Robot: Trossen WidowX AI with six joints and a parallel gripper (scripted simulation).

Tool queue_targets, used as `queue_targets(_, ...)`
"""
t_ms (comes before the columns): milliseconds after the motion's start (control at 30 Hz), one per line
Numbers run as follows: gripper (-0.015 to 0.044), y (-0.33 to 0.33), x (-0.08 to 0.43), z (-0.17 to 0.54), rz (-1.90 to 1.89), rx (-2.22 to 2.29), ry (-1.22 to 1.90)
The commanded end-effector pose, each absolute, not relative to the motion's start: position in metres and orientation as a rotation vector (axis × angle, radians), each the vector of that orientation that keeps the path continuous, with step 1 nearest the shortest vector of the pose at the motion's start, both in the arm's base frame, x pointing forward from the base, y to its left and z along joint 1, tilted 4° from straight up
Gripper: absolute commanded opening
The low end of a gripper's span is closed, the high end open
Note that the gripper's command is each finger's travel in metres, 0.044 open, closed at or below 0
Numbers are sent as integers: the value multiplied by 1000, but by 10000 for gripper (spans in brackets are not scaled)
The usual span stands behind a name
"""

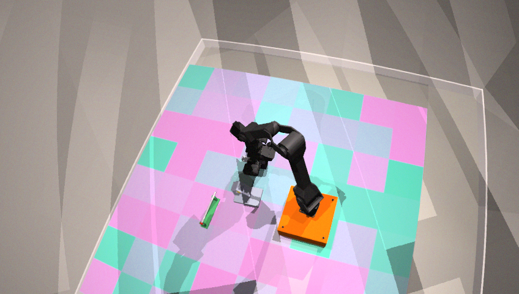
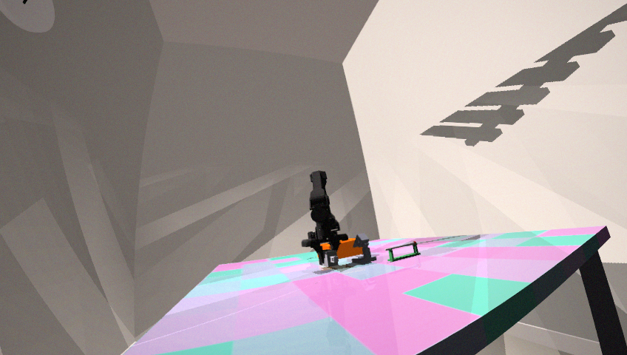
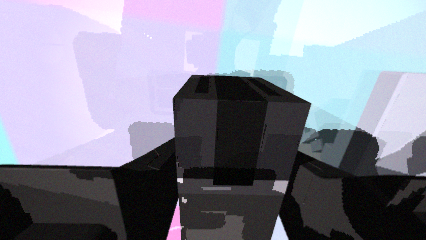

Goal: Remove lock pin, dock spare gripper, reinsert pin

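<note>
You're seeing pale light falling across grey-beige walls (image 2: pixel 246 123) behind a table (image 2: pixel 479 338) topped with pink, teal and lilac squares.

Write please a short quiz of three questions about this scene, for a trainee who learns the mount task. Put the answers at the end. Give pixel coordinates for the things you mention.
1. Choose: what is between the fingers of the gripper (image 1: pixel 259 159) (image 2: pixel 325 246) (image 3: pixel 240 175)?
a) the lock pin
b) the spare gripper (image 2: pixel 330 259) (image 3: pixel 223 139)
c) nothing

2. True or false: the lock pin (image 1: pixel 208 208) (image 2: pixel 401 246) rests on the green stand (image 1: pixel 210 215) (image 2: pixel 404 256), outside the mount (image 1: pixel 253 201) (image 2: pixel 363 259).

3. Fill in: the arm stands on a base block (image 1: pixel 303 234) (image 2: pixel 350 248) coloured ____.

Key: 1 b; 2 true; 3 orange.
</note>
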State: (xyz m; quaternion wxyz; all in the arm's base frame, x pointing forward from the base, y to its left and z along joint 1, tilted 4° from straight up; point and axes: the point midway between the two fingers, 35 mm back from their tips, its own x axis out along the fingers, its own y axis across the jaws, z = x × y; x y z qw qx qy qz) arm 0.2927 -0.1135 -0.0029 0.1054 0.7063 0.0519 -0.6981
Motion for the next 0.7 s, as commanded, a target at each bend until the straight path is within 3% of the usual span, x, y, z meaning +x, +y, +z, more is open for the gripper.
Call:
queue_targets(0, 0, -114, 292, -10, -2063, 2081, 153)
queue_targets(167, 0, -114, 292, -16, -2063, 2081, 154)
queue_targets(667, 394, -113, 291, -12, -2065, 2077, 154)
